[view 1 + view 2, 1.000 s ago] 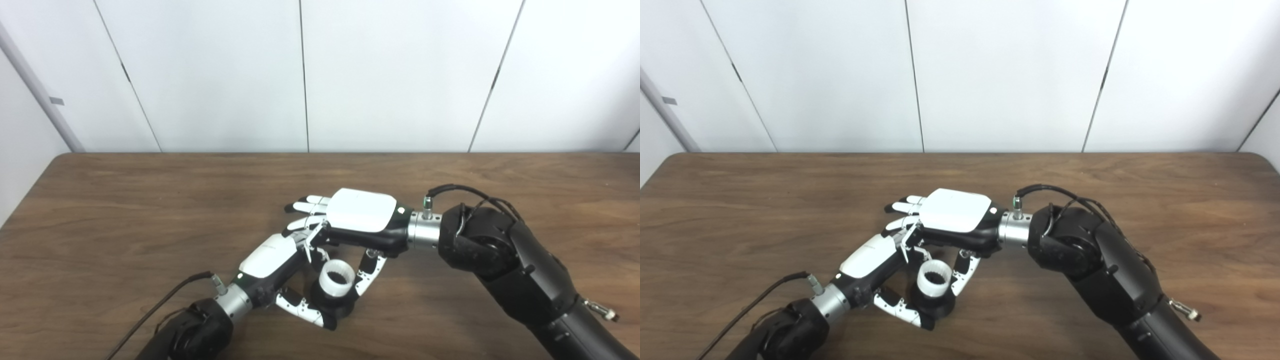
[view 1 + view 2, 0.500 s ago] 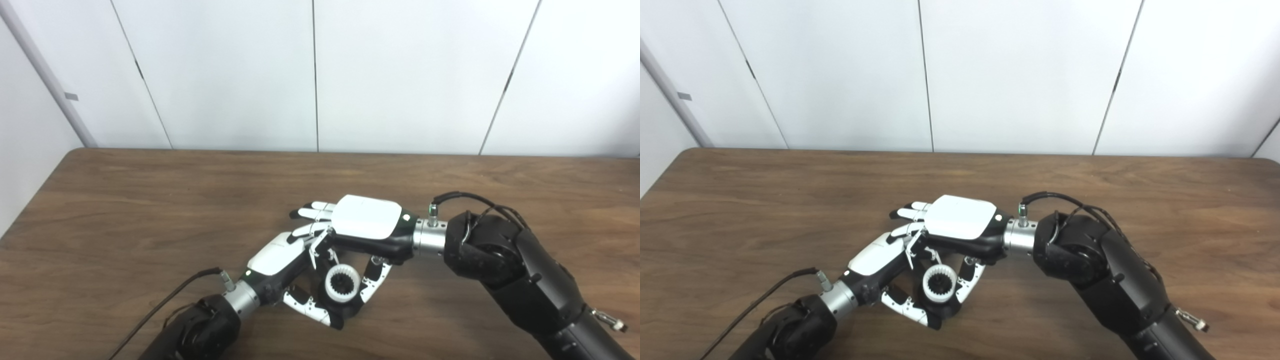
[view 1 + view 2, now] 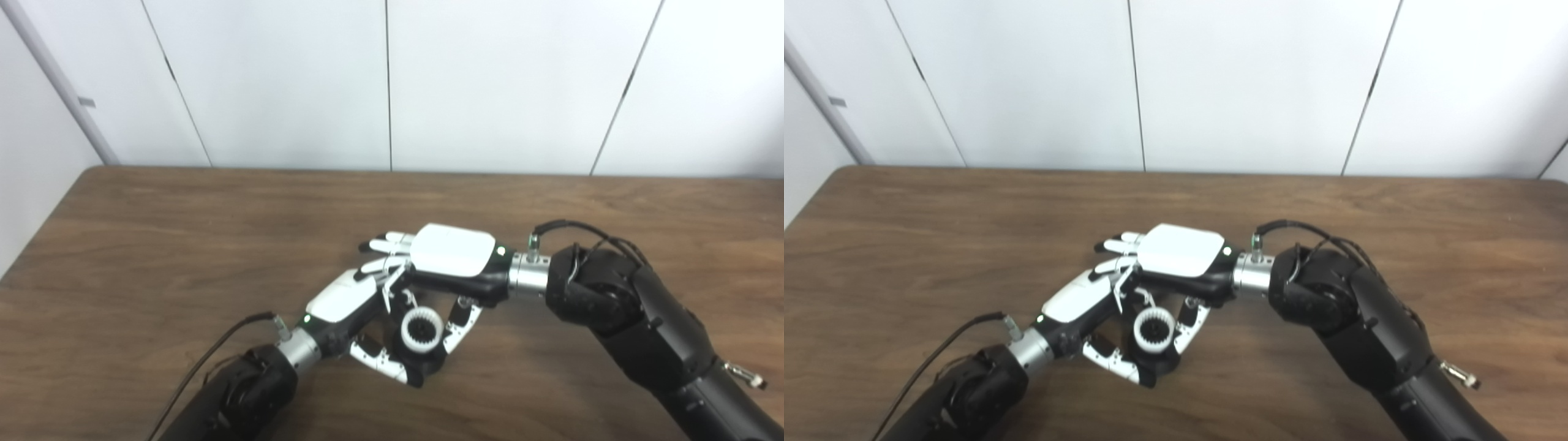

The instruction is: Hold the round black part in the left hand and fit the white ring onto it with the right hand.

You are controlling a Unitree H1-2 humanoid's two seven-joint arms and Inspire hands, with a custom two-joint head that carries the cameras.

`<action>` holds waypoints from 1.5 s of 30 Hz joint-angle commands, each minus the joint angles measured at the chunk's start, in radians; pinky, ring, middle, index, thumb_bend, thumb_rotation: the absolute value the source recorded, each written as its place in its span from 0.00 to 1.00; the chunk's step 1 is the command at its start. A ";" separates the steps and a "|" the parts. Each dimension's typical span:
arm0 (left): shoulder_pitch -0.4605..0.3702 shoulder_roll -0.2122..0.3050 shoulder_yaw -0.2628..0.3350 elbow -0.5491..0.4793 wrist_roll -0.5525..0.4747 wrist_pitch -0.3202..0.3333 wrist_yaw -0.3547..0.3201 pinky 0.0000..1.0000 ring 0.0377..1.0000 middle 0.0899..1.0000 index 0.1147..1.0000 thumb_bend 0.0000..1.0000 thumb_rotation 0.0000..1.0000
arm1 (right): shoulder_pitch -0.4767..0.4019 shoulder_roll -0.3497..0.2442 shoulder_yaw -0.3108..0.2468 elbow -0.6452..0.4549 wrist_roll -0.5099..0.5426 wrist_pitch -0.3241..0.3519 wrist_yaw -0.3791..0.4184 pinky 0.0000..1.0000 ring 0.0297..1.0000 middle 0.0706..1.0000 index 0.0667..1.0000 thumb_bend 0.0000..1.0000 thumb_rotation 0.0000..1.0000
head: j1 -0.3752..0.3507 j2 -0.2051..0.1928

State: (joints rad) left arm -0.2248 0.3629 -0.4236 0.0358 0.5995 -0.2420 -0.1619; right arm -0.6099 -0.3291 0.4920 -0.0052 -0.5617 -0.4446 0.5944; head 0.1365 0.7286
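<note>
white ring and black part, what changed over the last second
The white ring and the black part under it tipped toward the camera: a second ago the ring's side wall showed, now its toothed bore faces the view. The whole picture also shifted, so the camera moved. The left hand stays closed on the black part, and the right hand stays above with fingers beside the ring.

Left hand [image 3: 361, 312] grips round black part [image 3: 422, 361], white ring [image 3: 422, 330] apparently seated, right hand [image 3: 450, 269] touching
</note>
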 commanded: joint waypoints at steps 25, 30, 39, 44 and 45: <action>0.001 -0.014 -0.022 -0.034 0.027 0.011 -0.044 1.00 1.00 0.88 0.41 0.53 0.06 | -0.035 -0.020 0.000 -0.004 0.015 -0.016 -0.009 1.00 1.00 0.87 0.44 0.53 0.14 | 0.012 0.013; 0.001 -0.023 -0.028 -0.041 0.040 0.032 -0.047 1.00 1.00 0.87 0.41 0.52 0.06 | -0.028 -0.024 0.010 -0.019 0.017 -0.013 0.005 1.00 1.00 0.87 0.44 0.53 0.14 | 0.014 0.014; -0.003 -0.036 -0.032 -0.034 0.046 0.035 -0.045 1.00 1.00 0.88 0.41 0.52 0.06 | -0.029 -0.035 0.025 -0.020 0.020 -0.021 0.006 1.00 1.00 0.86 0.44 0.53 0.14 | 0.024 0.016; -0.005 -0.041 -0.034 -0.032 0.047 0.041 -0.047 1.00 1.00 0.89 0.41 0.52 0.06 | -0.029 -0.039 0.034 -0.018 0.022 -0.021 0.008 1.00 1.00 0.86 0.44 0.53 0.14 | 0.023 0.016; -0.005 -0.042 -0.034 -0.031 0.047 0.041 -0.045 1.00 1.00 0.89 0.41 0.52 0.06 | -0.029 -0.040 0.035 -0.018 0.021 -0.021 0.008 1.00 1.00 0.86 0.44 0.53 0.14 | 0.024 0.016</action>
State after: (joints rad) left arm -0.2211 0.3357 -0.4341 0.0116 0.6268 -0.1990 -0.1724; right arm -0.6170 -0.3615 0.5117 -0.0031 -0.5413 -0.4451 0.5916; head 0.1595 0.7440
